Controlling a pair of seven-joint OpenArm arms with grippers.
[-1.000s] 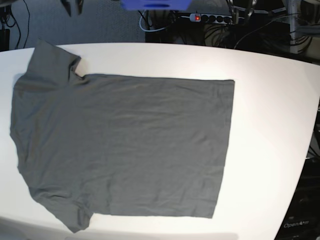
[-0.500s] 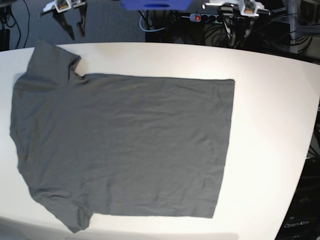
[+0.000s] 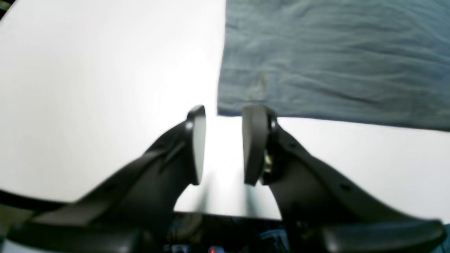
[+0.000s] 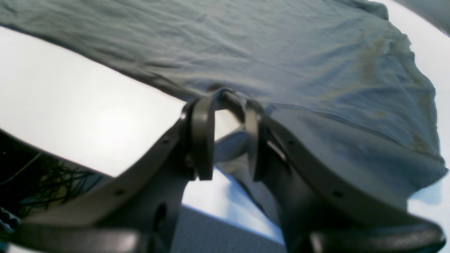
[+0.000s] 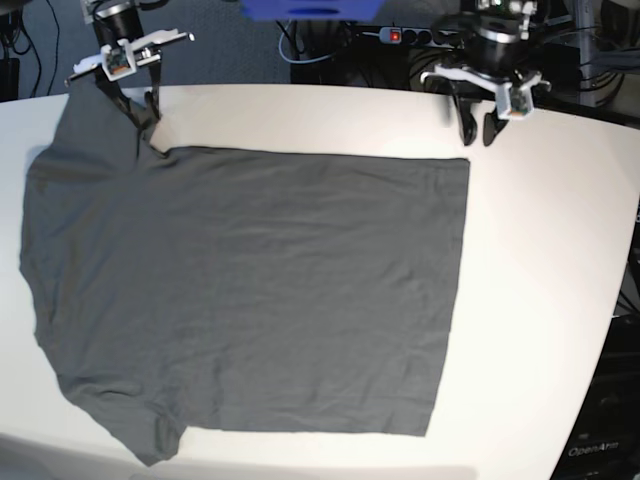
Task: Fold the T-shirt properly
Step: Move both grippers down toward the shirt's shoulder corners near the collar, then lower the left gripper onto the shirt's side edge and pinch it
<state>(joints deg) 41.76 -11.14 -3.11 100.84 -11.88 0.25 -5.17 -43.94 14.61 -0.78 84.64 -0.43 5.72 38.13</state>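
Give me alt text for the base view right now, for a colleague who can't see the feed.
A dark grey T-shirt lies spread flat on a white table, collar end at the view's left, hem at the right. The right tool hangs open over the far sleeve, and the left tool hangs open just beyond the far hem corner; neither holds cloth.

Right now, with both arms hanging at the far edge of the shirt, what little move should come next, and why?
Probably lower both grippers onto the cloth. The left gripper hangs open just short of the T-shirt's hem corner, over the bare white table. The right gripper is open at the seam where the sleeve meets the body. Neither has pinched any cloth, so nothing can be lifted or folded yet.
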